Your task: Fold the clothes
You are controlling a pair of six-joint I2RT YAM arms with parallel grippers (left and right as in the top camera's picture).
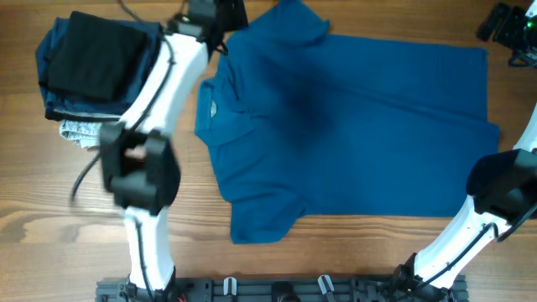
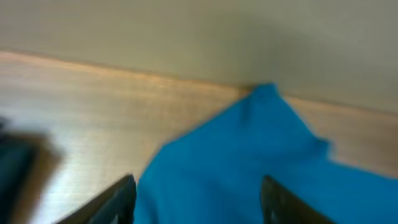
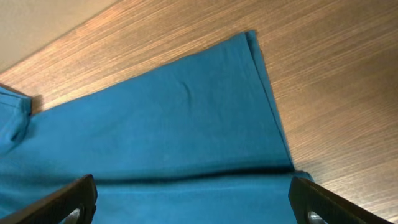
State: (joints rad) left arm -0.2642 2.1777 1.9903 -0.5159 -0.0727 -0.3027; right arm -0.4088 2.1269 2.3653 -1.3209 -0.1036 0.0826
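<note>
The clothes, one blue T-shirt point(image 1: 352, 126), lie spread flat on the wooden table, neck and label point(image 1: 210, 107) to the left and hem to the right. My left gripper point(image 2: 199, 183) is at the shirt's far sleeve point(image 2: 261, 143), near the table's back edge. Its fingers point(image 2: 127, 193) stand apart, with blue cloth lying loose between and below them. My right gripper point(image 3: 193, 190) hovers wide open over the hem end, where a strip of cloth lies doubled over along a dark fold line point(image 3: 186, 174). Nothing is pinched in it.
A stack of folded garments sits at the back left: a black one point(image 1: 92, 54) on top, a navy one under it, and a grey speckled piece point(image 1: 80, 130) poking out. The black thing at the back right is my right gripper. A rail point(image 1: 277, 289) runs along the front edge.
</note>
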